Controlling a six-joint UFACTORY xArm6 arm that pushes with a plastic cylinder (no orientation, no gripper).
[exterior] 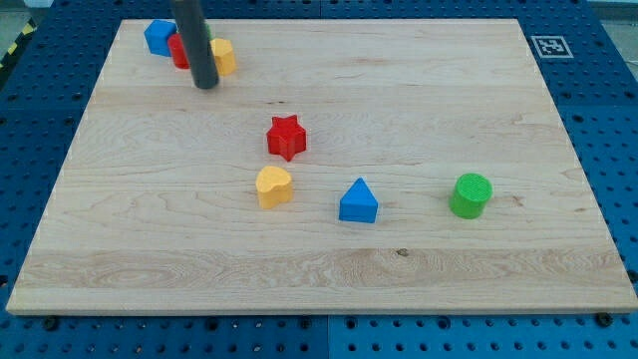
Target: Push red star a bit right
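Observation:
The red star [286, 137] lies near the middle of the wooden board [419, 90]. My tip [205, 84] is at the end of the dark rod coming down from the view's top left. It stands up and to the left of the red star, well apart from it. The tip is just below a cluster of blocks at the top left: a blue block [158, 37], a red block [179, 51] partly hidden by the rod, and a yellow block [223, 57].
A yellow heart [273, 186] lies just below the red star. A blue triangle [358, 201] sits to the right of the heart. A green cylinder [471, 195] stands further right. A fiducial tag [549, 46] marks the board's top right corner.

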